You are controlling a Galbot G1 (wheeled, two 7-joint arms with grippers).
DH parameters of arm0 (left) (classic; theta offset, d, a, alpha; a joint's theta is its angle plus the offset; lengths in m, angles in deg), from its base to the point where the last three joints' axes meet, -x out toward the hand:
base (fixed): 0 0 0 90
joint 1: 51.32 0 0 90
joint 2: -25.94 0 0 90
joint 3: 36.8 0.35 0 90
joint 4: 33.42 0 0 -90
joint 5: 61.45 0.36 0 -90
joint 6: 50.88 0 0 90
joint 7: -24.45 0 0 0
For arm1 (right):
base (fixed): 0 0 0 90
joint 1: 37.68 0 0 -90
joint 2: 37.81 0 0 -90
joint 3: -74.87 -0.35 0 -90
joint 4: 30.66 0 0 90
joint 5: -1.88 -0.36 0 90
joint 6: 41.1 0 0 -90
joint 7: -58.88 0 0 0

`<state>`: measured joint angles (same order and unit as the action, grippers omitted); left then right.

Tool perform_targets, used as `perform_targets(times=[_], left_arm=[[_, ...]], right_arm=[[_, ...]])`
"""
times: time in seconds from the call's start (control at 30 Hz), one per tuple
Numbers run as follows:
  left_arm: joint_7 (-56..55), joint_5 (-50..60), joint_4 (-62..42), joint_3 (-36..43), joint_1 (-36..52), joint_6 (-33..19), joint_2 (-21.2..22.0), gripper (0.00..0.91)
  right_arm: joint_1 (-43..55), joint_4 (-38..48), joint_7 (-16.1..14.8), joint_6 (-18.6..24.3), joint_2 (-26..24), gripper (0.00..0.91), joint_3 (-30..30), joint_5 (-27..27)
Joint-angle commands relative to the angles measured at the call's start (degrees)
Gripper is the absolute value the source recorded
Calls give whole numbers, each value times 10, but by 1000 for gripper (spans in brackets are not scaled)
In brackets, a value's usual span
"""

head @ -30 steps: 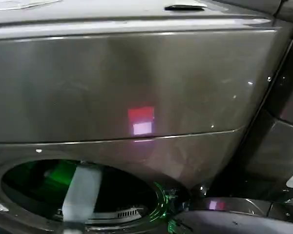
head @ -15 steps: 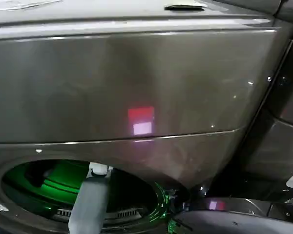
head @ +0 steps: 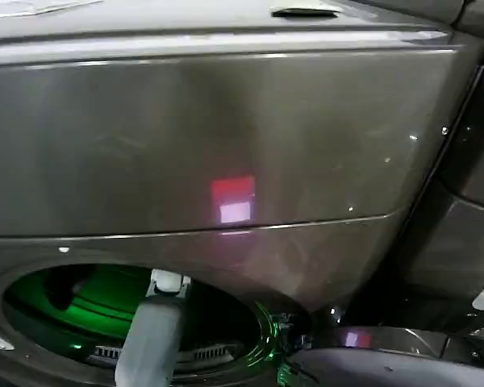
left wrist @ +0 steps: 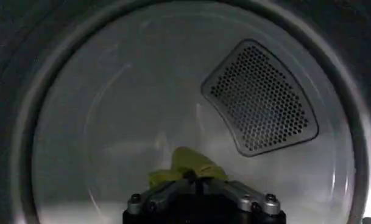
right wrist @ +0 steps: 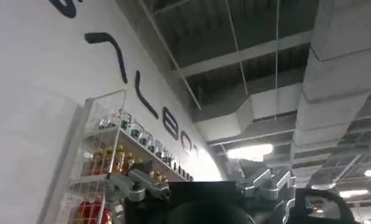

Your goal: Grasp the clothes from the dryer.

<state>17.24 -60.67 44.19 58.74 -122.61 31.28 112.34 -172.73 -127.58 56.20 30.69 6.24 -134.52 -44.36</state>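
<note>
Left arm point(head: 149, 339) reaches through the round porthole point(head: 32, 278) of the dryer point(head: 226, 137), entering right of the opening's centre; free rim shows on both sides of it, more on the robot's left. Drum interior glows green in the head view.

Inside the drum, the left gripper point(left wrist: 200, 181) sits low, near the drum floor. Its fingers are drawn together around a fold of the clothes point(left wrist: 188, 165), a small yellow-green wrinkled piece bunched up and peaking just above the fingertips. The garment lies at the bottom of the drum, in front of the back wall. Plenty of open space above and to both sides of the gripper.

Drum back wall point(left wrist: 130, 115): pale, smooth, curved, faintly streaked. A dark perforated vent panel point(left wrist: 258, 97), fan-shaped with rounded corners, is set in the wall, well clear of the garment.

Dryer front: dark bronze-grey brushed metal, glossy, with a red-and-white reflection point(head: 232, 199) midway down.

Right gripper point(right wrist: 203, 195) is parked away from the machine, pointing up at a ceiling with ducts and a white wall with shelves of bottles point(right wrist: 109, 161); whether it is open, cannot tell.
</note>
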Motion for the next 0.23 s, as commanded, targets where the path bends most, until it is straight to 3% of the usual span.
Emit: perform_targets(times=[0.03,0.23], left_arm=[[4,-1,1,1,1,-2,-2,0],[2,2,1,0,0,-3,-3,0]], right_arm=[[-3,-2,-3,-3,2,907,-5,0],[-2,-1,-7,-5,1,907,-4,-1]])
